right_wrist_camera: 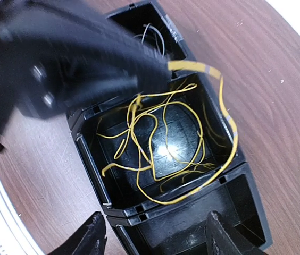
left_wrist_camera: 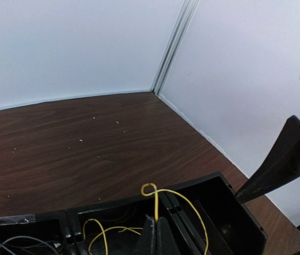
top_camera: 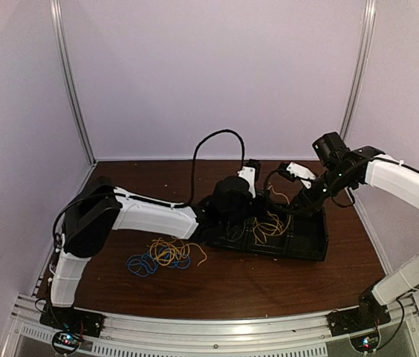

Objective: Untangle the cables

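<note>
Left gripper [left_wrist_camera: 156,229]: pressed together on a yellow cable [right_wrist_camera: 192,66], held above the tray [top_camera: 307,242].
Right gripper [right_wrist_camera: 156,234]: spread wide, empty, over the tray's end compartment.
Yellow tangle [right_wrist_camera: 135,109]: in the middle compartment (grey wires [right_wrist_camera: 149,33] lie in the one at 9 o'clock).
Loose yellow and blue bundle [top_camera: 166,254]: on the table [top_camera: 232,286], 8 o'clock from the tray.

The left arm [top_camera: 157,216] reaches low from the table's near-left corner toward the middle. The left gripper [left_wrist_camera: 157,226] has its jaws pressed together on a yellow cable [left_wrist_camera: 156,204]. The right arm [top_camera: 410,186] arches in from the right edge, elbow high. The right gripper [right_wrist_camera: 155,236] points downward, fingers [right_wrist_camera: 92,236] spread wide.
</note>
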Controlling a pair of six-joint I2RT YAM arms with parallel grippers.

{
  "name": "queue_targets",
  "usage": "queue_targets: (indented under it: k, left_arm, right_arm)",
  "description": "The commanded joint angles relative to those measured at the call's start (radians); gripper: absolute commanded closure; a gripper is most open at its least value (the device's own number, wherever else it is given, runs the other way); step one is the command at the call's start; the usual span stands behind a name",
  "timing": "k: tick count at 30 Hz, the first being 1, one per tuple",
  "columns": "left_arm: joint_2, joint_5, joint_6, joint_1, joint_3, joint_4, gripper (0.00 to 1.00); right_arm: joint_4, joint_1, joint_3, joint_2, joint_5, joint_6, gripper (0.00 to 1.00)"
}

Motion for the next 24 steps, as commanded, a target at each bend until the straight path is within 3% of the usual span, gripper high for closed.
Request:
queue_targets:
  k: [1, 12, 24]
  left_arm:
    - [0.059, -0.095, 0.083, -0.033, 0.079, -0.072, 1.0]
    - [0.082, -0.078, 0.099, -0.036, 0.09, -0.136, 1.0]
    - [0.172, -0.004, 0.088, -0.036, 0.199, -0.236, 1.0]
  right_arm:
    - [0.004, -0.015, -0.029, -0.038, -0.015, 0.018, 0.35]
    - [0.127, -0.063, -0.096, 0.04, -0.025, 0.026, 0.37]
    - [0.161, -0.065, -0.087, 0.061, -0.061, 0.033, 0.42]
